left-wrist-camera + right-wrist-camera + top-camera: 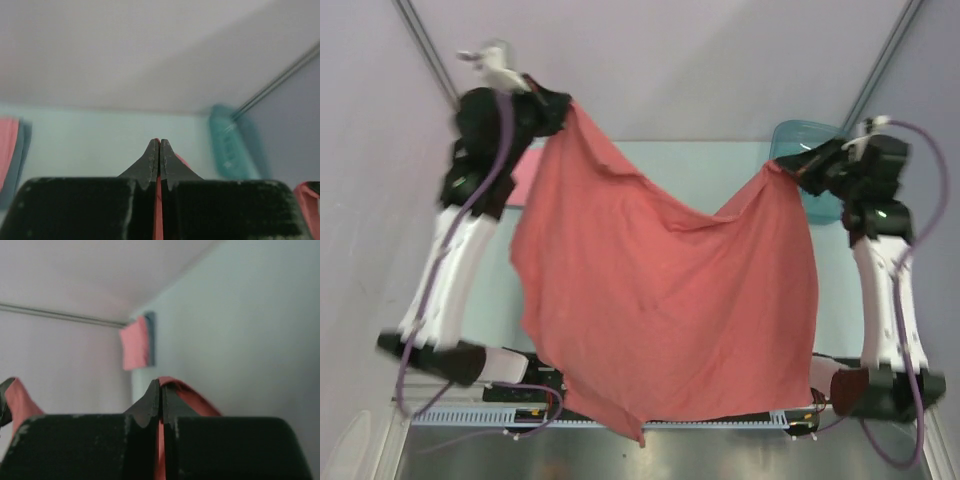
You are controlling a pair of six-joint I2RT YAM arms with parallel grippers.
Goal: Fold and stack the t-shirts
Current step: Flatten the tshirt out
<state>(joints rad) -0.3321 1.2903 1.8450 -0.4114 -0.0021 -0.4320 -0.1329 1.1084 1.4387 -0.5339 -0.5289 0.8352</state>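
Note:
The brick-red t-shirt [660, 300] hangs spread in the air between my two grippers, sagging in the middle, its lower edge over the near table edge. My left gripper [560, 105] is shut on its upper left corner; red cloth shows between the closed fingers [159, 195]. My right gripper [782, 168] is shut on its upper right corner; red cloth [192, 397] shows there too. A folded pink t-shirt on a grey-blue one [525, 175] lies at the far left, also in the left wrist view [7, 150] and the right wrist view [136, 342].
A teal translucent plastic tub [810, 150] stands at the far right of the pale table [690, 165], also in the left wrist view [227, 145]. Metal frame posts run up at the back corners. The hanging shirt hides most of the table.

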